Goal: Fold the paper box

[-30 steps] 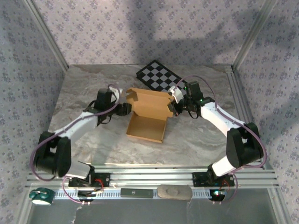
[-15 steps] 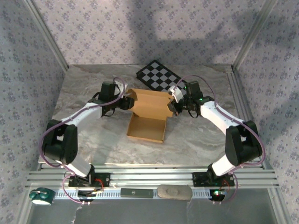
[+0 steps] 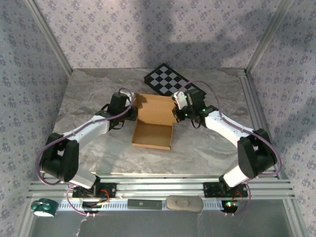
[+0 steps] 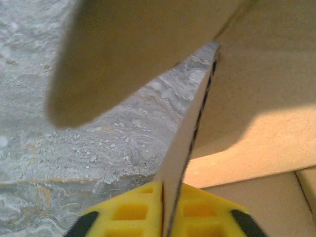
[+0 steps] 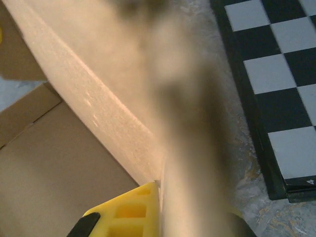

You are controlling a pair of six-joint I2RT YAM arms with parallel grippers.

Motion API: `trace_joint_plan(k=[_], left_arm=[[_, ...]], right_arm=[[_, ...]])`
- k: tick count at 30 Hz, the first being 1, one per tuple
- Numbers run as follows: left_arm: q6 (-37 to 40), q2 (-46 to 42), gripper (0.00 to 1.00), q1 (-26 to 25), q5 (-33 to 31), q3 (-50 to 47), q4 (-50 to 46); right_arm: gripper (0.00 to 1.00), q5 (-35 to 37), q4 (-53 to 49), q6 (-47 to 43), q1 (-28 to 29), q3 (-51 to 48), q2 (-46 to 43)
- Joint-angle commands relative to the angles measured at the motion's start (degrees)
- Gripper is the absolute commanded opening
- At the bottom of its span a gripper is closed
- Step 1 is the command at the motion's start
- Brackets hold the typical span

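1. Top external view: the paper box [image 3: 153,136] lies near the middle of the marble bench [image 3: 84,103]. Its shallow open tray is nearest the arm bases, and a further tan panel lies beyond it, toward the checkered board [image 3: 170,81].
2. In the same view the left pincer [image 3: 132,112] meets the box at its far-left corner and the right pincer [image 3: 176,112] meets it at its far-right corner. The box sits directly between the two, touched on both sides.
3. In the left wrist view the left pincer [image 4: 164,200] is closed tight on the box. A thin cardboard wall, seen edge-on, rises from between the yellow fingers [image 4: 129,213] with no gap on either side.
4. To the right of that wall is the box's tan inside surface, part lit and part in shadow. To the left is bare marble bench.
5. A rounded flap [image 4: 138,54] of the same cardboard hangs across the top of that view, out of focus and casting a shadow.
6. In the right wrist view the right pincer [image 5: 165,212] is likewise clamped shut on cardboard. A blurred flap runs up the middle of the view from beside the yellow finger [image 5: 129,213] and hides the other finger.
7. Left of that flap a long box wall slants away, with the flat tan floor of the box below it.
8. Right of the flap the checkered board lies on the marble, close to the box. I cannot tell whether they touch.
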Motion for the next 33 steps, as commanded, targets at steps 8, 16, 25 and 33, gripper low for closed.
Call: trace_joint_plan(k=[8,16,25,33], left_arm=[[-17.3,0.5,0.0,-3.4,-9.5,-2.8,4.7],[-21.1,-5.9,0.0,-4.7,-13.8,-11.3,10.4],[-24.3,-10.4,0.0,-6.9,-19.0,-19.4,18.2],[-21.7,-11.3,0.0,-8.2,-21.2,-18.6,17.4]], right_arm=[[0.0,30.2,1.4,19.5,12.5,-0.1,0.3],[0.03,34.4,4.1,22.2,17.2,-2.3,-1.2],[0.31,35.7,0.1,29.0,19.7,-3.8,-4.4],[0.32,35.3,-3.6,27.4,19.7,-3.1,-6.8]])
